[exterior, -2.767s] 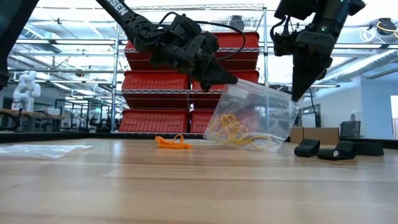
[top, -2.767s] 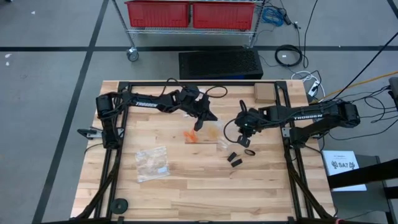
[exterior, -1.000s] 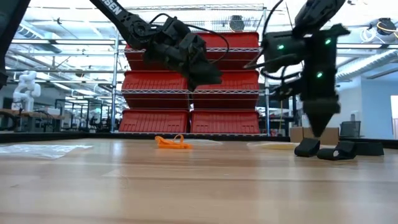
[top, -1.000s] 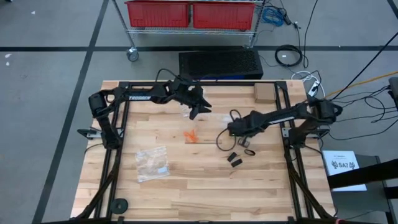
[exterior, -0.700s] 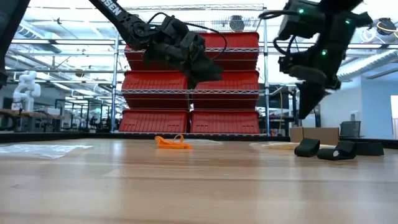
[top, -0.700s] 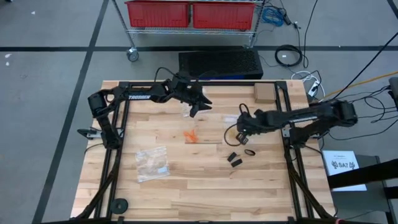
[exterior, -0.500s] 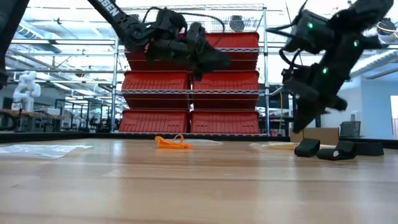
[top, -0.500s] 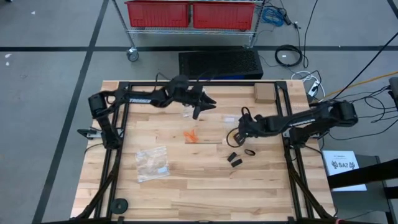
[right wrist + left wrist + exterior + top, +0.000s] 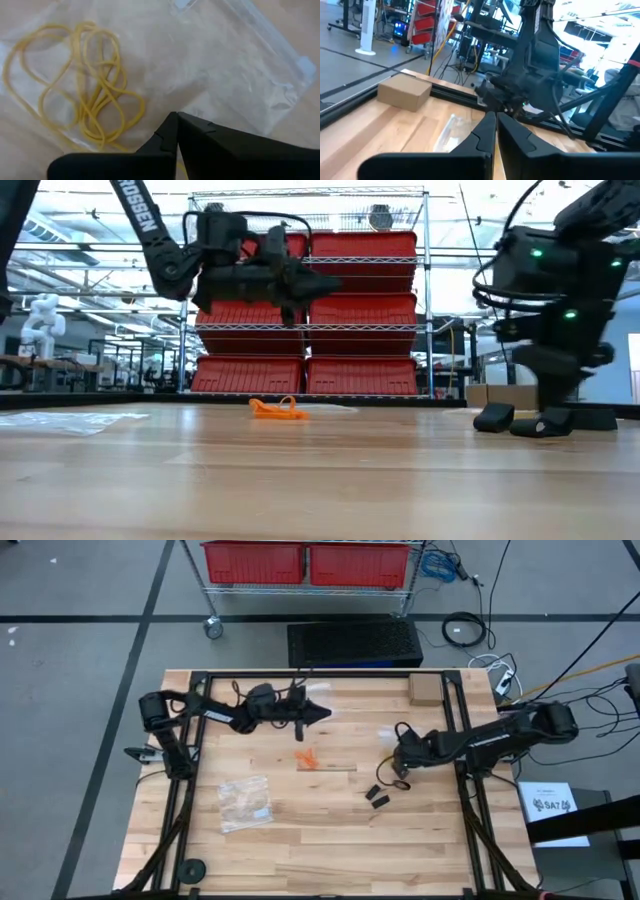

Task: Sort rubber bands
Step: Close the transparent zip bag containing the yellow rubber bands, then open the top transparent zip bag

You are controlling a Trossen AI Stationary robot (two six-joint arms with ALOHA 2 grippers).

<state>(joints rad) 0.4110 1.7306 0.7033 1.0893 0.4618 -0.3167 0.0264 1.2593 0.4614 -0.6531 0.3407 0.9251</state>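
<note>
The pale wooden plank table (image 9: 300, 840) carries the whole job, and the sort looks roughly midway. From its centre, a clear plastic zip bag (image 9: 245, 803) lies at about 8 o'clock with no bands seen inside. A second clear zip bag (image 9: 235, 75) lies under the right arm at about 3 o'clock, and the right wrist view shows thin pale yellow rubber loops (image 9: 85, 100) tangled inside it, so that colour seems at least partly bagged. A small cluster of orange rubber bands (image 9: 308, 758) sits loose on the bare wood just 12 o'clock of centre, also plain in the low view (image 9: 277, 409). 2 or 3 small black rubber pieces (image 9: 376, 796) lie loose at about 4 o'clock. Orange and black appear left to do.

The left gripper (image 9: 318, 712) hangs in the air at about 12 o'clock, its fingers (image 9: 490, 131) pressed together with nothing seen between them. The right gripper (image 9: 397, 772) is low at 3 o'clock over the second bag, its fingers (image 9: 175, 131) pressed together, and nothing shows pinched between them.

Around the table is grey floor with taped lines; at 12 o'clock stand a wire rack of red plastic bins (image 9: 305, 562) and a black mat (image 9: 355, 643). A small brown cardboard box (image 9: 425, 690) sits at the table's 1 o'clock corner.
</note>
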